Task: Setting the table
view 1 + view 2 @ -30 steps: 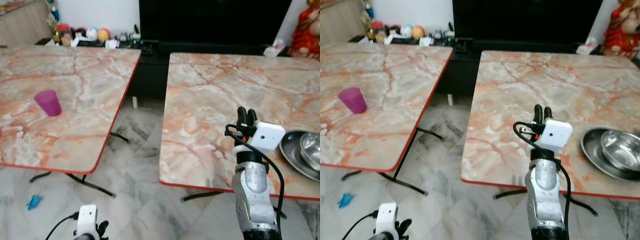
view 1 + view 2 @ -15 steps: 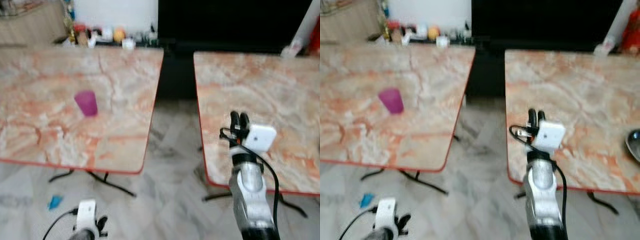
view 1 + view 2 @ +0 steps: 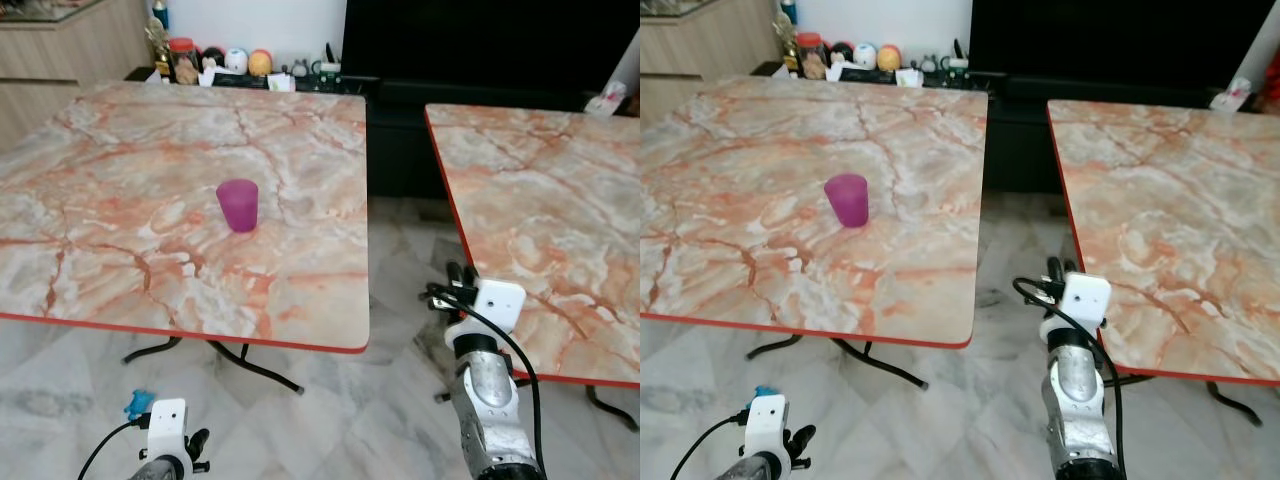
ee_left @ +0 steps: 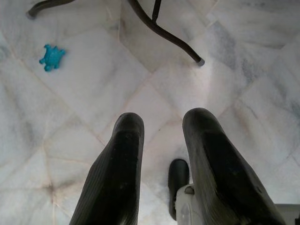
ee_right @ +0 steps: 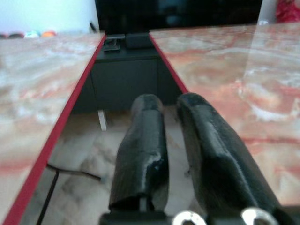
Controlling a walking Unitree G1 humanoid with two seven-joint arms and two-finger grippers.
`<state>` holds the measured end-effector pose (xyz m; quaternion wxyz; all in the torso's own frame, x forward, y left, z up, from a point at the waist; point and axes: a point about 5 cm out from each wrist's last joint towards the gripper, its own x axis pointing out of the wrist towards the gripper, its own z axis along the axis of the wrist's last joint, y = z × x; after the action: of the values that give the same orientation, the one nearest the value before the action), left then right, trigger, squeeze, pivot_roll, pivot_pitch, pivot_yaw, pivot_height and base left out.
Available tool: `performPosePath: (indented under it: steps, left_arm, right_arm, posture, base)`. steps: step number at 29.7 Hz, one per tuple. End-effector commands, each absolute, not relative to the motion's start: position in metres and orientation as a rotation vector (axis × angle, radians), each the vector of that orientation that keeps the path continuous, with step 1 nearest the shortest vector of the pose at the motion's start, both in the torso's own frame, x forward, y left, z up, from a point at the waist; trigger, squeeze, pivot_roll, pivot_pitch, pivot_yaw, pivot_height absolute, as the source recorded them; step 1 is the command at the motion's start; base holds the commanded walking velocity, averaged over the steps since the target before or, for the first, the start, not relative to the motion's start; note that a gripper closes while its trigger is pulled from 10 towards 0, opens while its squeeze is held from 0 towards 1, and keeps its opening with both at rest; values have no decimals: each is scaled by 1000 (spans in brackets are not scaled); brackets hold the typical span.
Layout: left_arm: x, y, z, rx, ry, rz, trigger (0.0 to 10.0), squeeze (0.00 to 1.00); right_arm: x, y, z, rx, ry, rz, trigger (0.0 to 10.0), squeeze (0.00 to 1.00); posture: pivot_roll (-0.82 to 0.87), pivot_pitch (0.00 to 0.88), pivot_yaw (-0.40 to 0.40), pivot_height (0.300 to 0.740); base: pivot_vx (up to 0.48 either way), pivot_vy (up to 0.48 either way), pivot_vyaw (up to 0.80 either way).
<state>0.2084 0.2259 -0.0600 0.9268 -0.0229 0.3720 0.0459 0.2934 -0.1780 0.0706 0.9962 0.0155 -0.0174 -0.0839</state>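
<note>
Purple cup [image 3: 238, 205] beyond raised right gripper [image 3: 460, 276]

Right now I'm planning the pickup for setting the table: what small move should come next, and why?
Probably lower the right gripper and draw it back, away from the tables. The cup stands upright on the left marble table, untouched, while that gripper hangs empty over the gap between tables, fingers nearly closed. The left gripper points at the floor.

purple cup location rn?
Head views: the purple cup stands upright on the left marble table, right of its middle, apart from the right gripper.
</note>
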Motion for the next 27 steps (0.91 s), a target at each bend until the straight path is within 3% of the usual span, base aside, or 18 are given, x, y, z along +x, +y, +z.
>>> performPosePath:
  steps: [1,11,27]
  left_arm:
    - [207,225,-61,-52,764,97,10000,0]
    - [207,223,-61,-58,765,100,10000,0]
    - [204,226,-62,-48,769,108,10000,0]
  right_arm:
    - [287,-184,57,19,14,-187,10000,0]
    - [259,-185,-11,34,349,-141,10000,0]
    - [203,-179,-70,36,759,-106,10000,0]
  posture:
    - [97,0,-36,740]
    - [95,0,-33,740]
    - [117,0,-25,740]
  base:
    - [0,0,0]
    - [0,0,0]
    - [0,0,0]
